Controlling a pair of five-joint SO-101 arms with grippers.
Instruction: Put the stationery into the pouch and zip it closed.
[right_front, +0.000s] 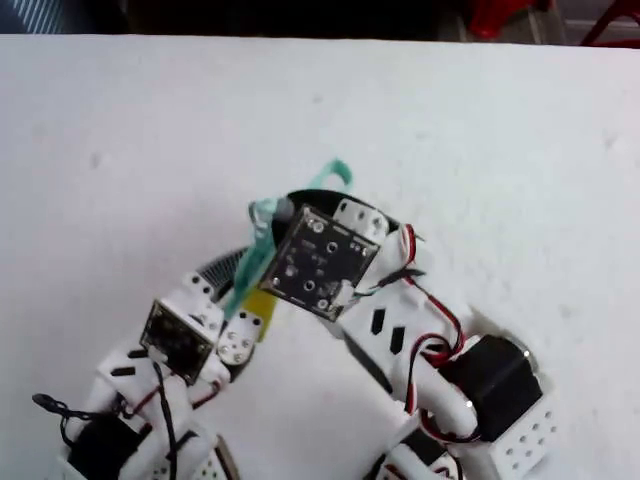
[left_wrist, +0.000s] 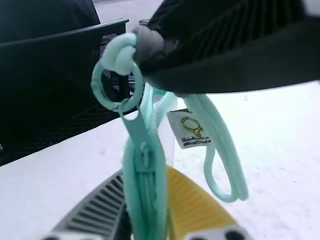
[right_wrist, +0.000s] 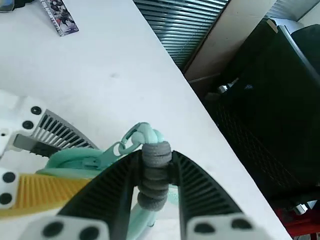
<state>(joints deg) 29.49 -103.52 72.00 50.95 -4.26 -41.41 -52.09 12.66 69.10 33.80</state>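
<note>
The mint-green pouch (right_front: 250, 262) is held off the white table (right_front: 480, 150) between the two arms. My left gripper (left_wrist: 145, 176) is shut on the pouch's (left_wrist: 145, 200) zipper edge, a grey finger (left_wrist: 95, 210) on one side and a yellow finger (left_wrist: 192, 205) on the other. The zipper slider carries a mint ring (left_wrist: 107, 85) tied to a grey wrapped pull (right_wrist: 155, 170). My right gripper (right_wrist: 155, 159), black-fingered, is shut on that pull (left_wrist: 149, 42). A mint wrist strap (left_wrist: 225, 160) and a white label (left_wrist: 190, 129) hang from the pouch. No stationery shows outside it.
A small printed card (right_wrist: 60, 17) lies far off on the table. Black mesh furniture (left_wrist: 60, 85) stands beyond the table's edge. Both arm bodies crowd the near side, with black, red and white cables (right_front: 430, 340) on the right arm. Bare tabletop stretches out behind the pouch.
</note>
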